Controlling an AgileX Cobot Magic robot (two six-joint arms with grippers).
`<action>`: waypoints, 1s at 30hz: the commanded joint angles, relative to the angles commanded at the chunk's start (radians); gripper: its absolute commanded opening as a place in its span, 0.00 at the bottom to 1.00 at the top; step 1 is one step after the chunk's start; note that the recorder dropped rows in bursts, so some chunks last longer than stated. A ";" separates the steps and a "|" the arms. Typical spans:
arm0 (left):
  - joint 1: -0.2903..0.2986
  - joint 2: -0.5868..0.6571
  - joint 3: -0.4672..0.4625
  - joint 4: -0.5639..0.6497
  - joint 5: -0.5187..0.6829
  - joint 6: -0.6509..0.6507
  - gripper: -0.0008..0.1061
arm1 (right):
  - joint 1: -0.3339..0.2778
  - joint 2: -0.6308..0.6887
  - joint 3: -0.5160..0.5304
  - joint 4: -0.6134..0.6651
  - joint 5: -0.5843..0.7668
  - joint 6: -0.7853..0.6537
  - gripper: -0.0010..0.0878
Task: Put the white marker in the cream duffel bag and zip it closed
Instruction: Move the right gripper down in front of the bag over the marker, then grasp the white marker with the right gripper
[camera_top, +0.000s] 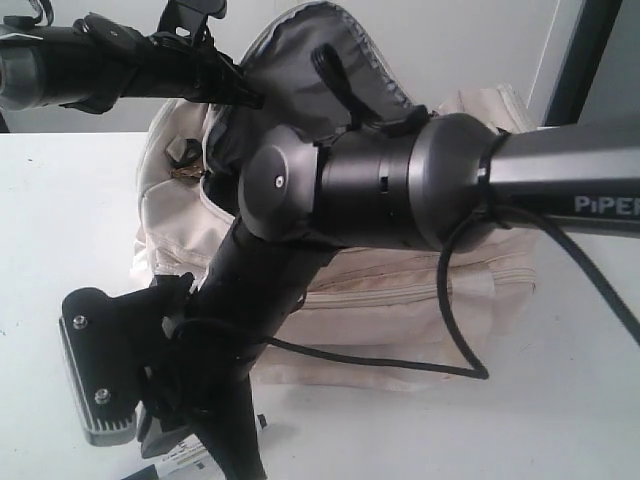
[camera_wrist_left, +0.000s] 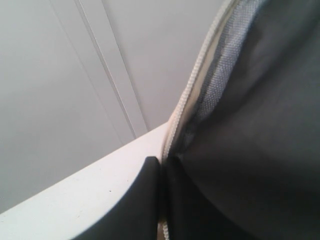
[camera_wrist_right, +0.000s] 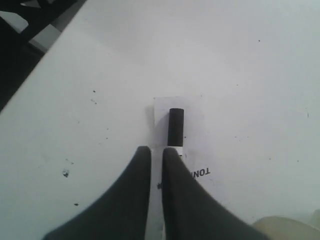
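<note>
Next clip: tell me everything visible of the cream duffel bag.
The cream duffel bag is soft, pale fabric, lying on the white table behind the right arm, which hides much of it. Its curved top flap stands raised, showing grey lining and a cream zipper edge; the left gripper appears to pinch that flap, holding the bag open.

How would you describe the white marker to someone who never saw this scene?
On the white table, beside the cream duffel bag, the right gripper points down at a white paper tag. The white marker lies on that tag, its black cap showing just past the fingertips. Unlike the flat printed tag, it is a round stick.
</note>
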 joint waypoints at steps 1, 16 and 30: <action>0.000 0.000 0.000 0.000 0.000 0.000 0.01 | 0.000 0.005 0.000 0.000 -0.008 -0.012 0.16; 0.000 0.000 0.000 0.000 0.000 0.000 0.01 | 0.007 0.076 0.000 -0.055 -0.108 -0.018 0.24; 0.000 0.000 0.000 0.000 0.000 0.000 0.01 | 0.033 0.126 0.000 -0.158 -0.178 0.156 0.26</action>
